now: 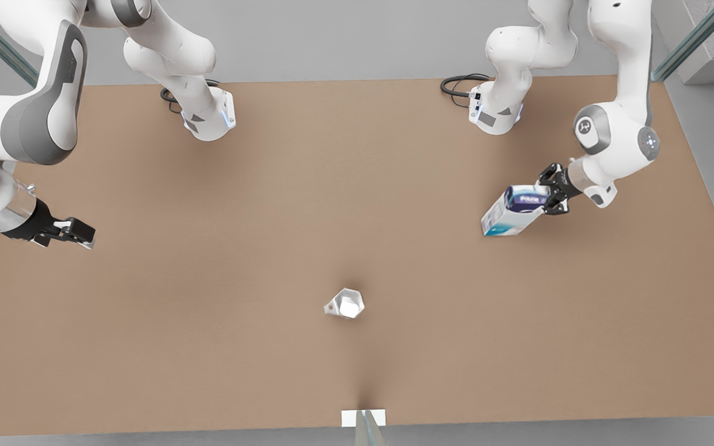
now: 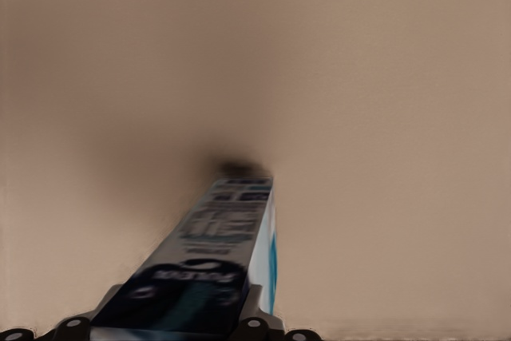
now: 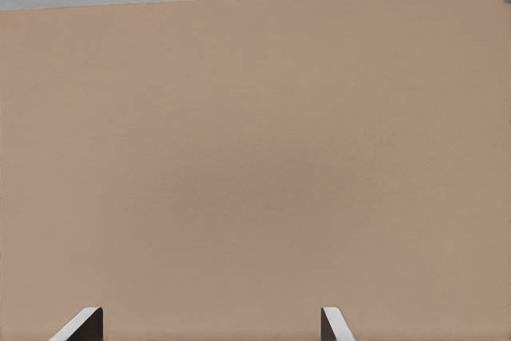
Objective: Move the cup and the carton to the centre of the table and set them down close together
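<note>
**Operator:** Report the position of each task item.

**Technician:** The cup [image 1: 345, 303] rests on the table [image 1: 208, 297], roughly midway between the two side edges and somewhat nearer the near edge than the far one. It appears tipped rather than upright, but its exact pose cannot be confirmed. Nothing touches it. The carton [image 1: 514, 211] is off toward the edge on the front view's right, tilted, with its dark blue top end uppermost. It appears raised clear of the surface, judging by the shadow beneath it in the left wrist view.

**Operator:** Gripper status?

**Technician:** The left gripper [image 1: 550, 190] is clamped on the carton's top end; the left wrist view shows the carton [image 2: 215, 265] running away from the jaws toward the table. The right gripper [image 1: 75, 234] hangs at the opposite side edge, fingers [image 3: 80, 327] spread apart, grasping nothing. That arm is waiting.

**Operator:** Progress assessment?

**Technician:** Judged as partly complete. The cup looks placed at or close to the centre. The carton is grasped but well apart from the cup.

**Operator:** Remaining steps?

**Technician:** Carry the carton inward from the side edge, lower it just beside the cup without knocking it, then release. Whether the cup needs righting cannot be determined.
</note>
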Controlling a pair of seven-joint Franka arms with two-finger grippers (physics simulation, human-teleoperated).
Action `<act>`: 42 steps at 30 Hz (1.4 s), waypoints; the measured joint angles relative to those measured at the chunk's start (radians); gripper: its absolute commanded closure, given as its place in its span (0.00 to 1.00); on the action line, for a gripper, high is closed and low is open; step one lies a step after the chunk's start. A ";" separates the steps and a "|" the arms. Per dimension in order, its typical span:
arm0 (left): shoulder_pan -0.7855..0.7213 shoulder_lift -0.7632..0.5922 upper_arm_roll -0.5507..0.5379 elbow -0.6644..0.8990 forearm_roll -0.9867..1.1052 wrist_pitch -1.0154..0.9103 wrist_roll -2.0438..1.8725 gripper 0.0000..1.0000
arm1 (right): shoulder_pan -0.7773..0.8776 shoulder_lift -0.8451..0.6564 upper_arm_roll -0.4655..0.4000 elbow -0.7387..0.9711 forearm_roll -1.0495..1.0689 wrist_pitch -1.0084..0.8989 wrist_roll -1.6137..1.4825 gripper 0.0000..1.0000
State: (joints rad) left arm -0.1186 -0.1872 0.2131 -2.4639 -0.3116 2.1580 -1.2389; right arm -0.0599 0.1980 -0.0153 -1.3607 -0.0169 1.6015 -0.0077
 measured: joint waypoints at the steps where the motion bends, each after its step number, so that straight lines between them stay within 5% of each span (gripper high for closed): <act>1: 0.003 -0.006 -0.007 0.056 0.001 -0.071 -0.001 0.52 | 0.000 0.000 0.000 0.000 0.000 0.000 0.000 0.00; 9: -0.001 0.164 -0.537 0.390 -0.008 -0.131 -0.455 0.50 | 0.000 0.000 0.000 0.000 0.000 0.002 0.000 0.00; 12: -0.051 0.294 -0.657 0.545 -0.014 -0.108 -0.636 0.50 | 0.000 0.000 0.000 0.000 0.000 0.002 0.000 0.00; 19: -0.188 0.635 -0.654 0.868 0.094 -0.009 -0.869 0.49 | 0.000 0.000 0.000 0.000 0.000 0.002 0.000 0.00; 31: -0.234 0.765 -0.647 0.871 0.285 0.161 -0.913 0.43 | -0.001 0.000 0.000 0.000 0.003 0.005 0.000 0.00; 32: -0.235 0.768 -0.647 0.871 0.316 0.170 -0.916 0.00 | -0.003 0.000 0.000 0.000 0.003 0.005 0.000 0.00; 42: -0.237 0.727 -0.648 0.881 0.271 0.131 -0.948 0.00 | -0.007 0.000 0.000 0.002 0.003 0.005 -0.002 0.00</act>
State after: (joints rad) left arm -0.3560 0.5401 -0.4353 -1.5828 -0.0410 2.2891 -2.1867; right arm -0.0671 0.1980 -0.0154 -1.3591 -0.0138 1.6066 -0.0095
